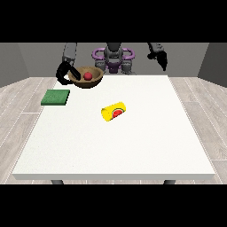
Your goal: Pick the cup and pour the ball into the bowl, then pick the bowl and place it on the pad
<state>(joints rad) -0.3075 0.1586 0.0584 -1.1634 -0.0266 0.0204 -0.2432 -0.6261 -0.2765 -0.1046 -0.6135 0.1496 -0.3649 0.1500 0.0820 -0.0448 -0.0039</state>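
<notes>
While the red ball (88, 76) sits in the brown bowl (82, 81) at the far left, your hand at the view's left (63, 73) curls round its rim. The bowl looks stiff and light, so keep it level. The green pad (56, 97) waits just nearer. The yellow cup (114, 111) lies tipped mid-surface. I cannot tell how the other hand (160, 59) is.

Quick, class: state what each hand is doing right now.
Hand at the view's left: curled on the bowl, holding it.
Hand at the view's right: holds nothing; fingers cannot be told.
</notes>
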